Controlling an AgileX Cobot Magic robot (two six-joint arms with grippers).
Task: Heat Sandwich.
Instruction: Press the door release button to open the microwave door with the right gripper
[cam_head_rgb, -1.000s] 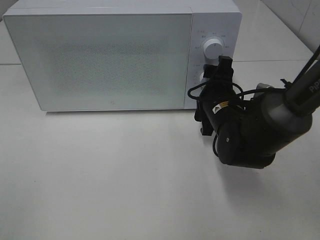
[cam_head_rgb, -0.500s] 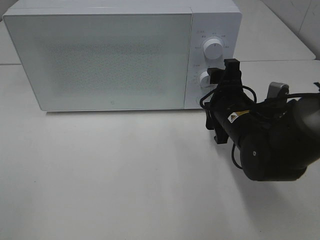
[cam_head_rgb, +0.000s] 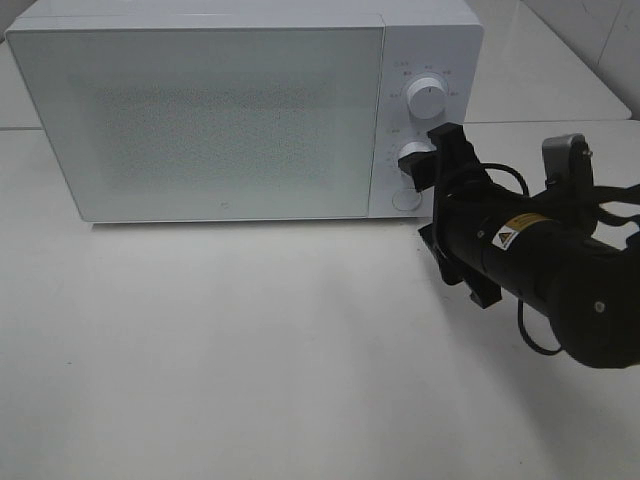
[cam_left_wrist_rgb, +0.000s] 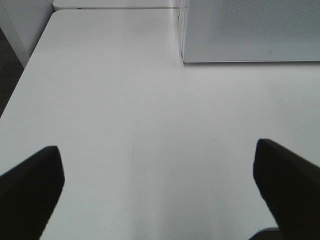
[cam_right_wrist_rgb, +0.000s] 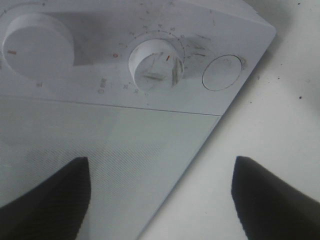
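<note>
The white microwave (cam_head_rgb: 240, 110) stands at the back of the table with its door (cam_head_rgb: 200, 120) closed. The sandwich is hidden or out of view. My right gripper (cam_head_rgb: 432, 165) is open and empty, right in front of the lower knob (cam_head_rgb: 412, 156), not touching it. In the right wrist view the gripper (cam_right_wrist_rgb: 160, 200) has its fingers wide apart, facing the lower knob (cam_right_wrist_rgb: 155, 64), the upper knob (cam_right_wrist_rgb: 32, 42) and the round button (cam_right_wrist_rgb: 222, 72). My left gripper (cam_left_wrist_rgb: 160, 195) is open and empty above bare table, with the microwave's corner (cam_left_wrist_rgb: 250, 30) ahead.
The upper knob (cam_head_rgb: 427, 99) and round button (cam_head_rgb: 406, 199) sit on the control panel. The white table (cam_head_rgb: 250, 350) stretches in front of the microwave. The table's left edge (cam_left_wrist_rgb: 20, 85) shows in the left wrist view.
My right arm has swung to the right and lower in the exterior view, and its wrist has rolled. The gripper stays by the lower knob. The microwave has not moved.
</note>
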